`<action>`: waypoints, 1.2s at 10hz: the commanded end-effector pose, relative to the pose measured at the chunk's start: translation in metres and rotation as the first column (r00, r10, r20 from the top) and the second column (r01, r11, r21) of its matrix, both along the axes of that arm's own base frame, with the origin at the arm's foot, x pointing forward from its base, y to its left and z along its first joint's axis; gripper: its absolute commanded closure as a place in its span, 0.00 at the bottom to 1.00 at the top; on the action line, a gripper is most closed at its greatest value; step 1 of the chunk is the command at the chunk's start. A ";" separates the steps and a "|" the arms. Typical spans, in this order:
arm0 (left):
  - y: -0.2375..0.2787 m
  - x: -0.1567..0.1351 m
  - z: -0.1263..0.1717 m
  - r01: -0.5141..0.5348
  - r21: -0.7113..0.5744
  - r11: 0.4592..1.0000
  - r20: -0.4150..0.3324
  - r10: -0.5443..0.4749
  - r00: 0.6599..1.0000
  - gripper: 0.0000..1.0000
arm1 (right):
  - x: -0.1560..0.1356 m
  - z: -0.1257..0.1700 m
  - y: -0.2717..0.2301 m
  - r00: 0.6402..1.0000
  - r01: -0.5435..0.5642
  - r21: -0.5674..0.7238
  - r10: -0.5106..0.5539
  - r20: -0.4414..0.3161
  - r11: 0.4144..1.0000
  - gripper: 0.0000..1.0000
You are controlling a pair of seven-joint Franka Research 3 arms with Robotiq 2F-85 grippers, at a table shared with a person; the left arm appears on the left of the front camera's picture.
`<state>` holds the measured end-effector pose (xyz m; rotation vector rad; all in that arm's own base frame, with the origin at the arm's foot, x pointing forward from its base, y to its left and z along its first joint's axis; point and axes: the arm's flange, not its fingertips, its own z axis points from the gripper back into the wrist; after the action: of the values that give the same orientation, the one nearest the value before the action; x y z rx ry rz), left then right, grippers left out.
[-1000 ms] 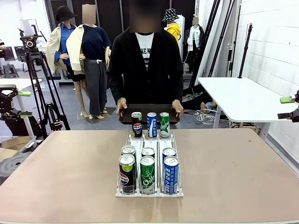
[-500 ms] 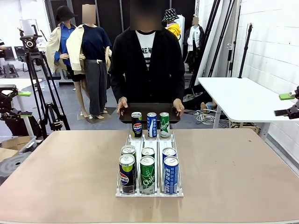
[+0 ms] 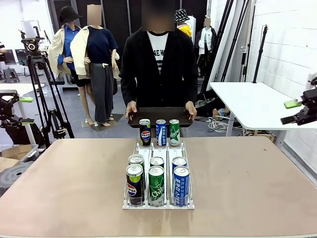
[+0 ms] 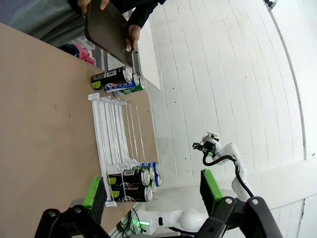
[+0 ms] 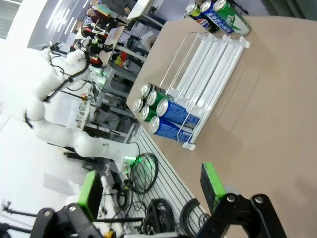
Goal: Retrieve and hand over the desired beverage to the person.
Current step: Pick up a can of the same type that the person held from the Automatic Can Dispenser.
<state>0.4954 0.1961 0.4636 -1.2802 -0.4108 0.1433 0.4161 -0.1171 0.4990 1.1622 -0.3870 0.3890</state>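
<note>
Currently both grippers sit off the worktop (image 3: pixel 59 188), nothing in either. Left gripper (image 4: pixel 152 191): jaws spread wide, green pads (image 4: pixel 94 193) well apart, only air between them; it is beyond the left edge. Right gripper (image 5: pixel 149 187): jaws likewise fully apart and empty; in the front view it hangs raised, beyond the right edge.

Middle of worktop, towards the near edge: white wire rack (image 3: pixel 158 148) with three lanes running near to far. Near end of the rack, front row, upright: black Pepsi can (image 3: pixel 134 184) in the left lane, green can (image 3: pixel 156 185) in the centre lane, blue can (image 3: pixel 181 185) in the right lane. A second row of three cans (image 3: pixel 157 162) stands directly behind, touching the first. The middle stretch of the lanes is bare.

Far end of the rack: three more upright cans side by side, Pepsi (image 3: pixel 144 132), blue (image 3: pixel 161 132), green (image 3: pixel 174 132).

Far edge of worktop: the person (image 3: pixel 158 64) stands centred behind the rack in a black cardigan over a white printed T-shirt. Both hands, one (image 3: pixel 131 108) at each end, the other (image 3: pixel 190 108), hold a dark tray (image 3: pixel 159 116) level, just behind and above the far row of cans. The tray carries nothing visible.
</note>
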 end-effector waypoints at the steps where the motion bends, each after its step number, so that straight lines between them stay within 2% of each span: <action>1: 0.000 0.000 0.001 -0.001 0.000 1.000 -0.002 0.001 1.000 0.00 | -0.015 0.002 0.039 1.000 0.001 -0.080 -0.001 -0.007 0.997 0.00; 7: 0.000 0.000 0.001 -0.001 0.000 1.000 -0.002 0.001 1.000 0.00 | -0.042 0.034 0.151 0.996 -0.060 -0.307 0.079 0.052 0.950 0.00; 12: 0.000 0.000 0.001 -0.001 0.000 1.000 -0.002 0.001 1.000 0.00 | -0.055 0.066 0.219 0.983 -0.104 -0.486 0.163 0.081 0.868 0.00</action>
<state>0.4954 0.1960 0.4635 -1.2802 -0.4106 0.1433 0.3620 0.0912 0.5589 0.7342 -0.3049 0.6434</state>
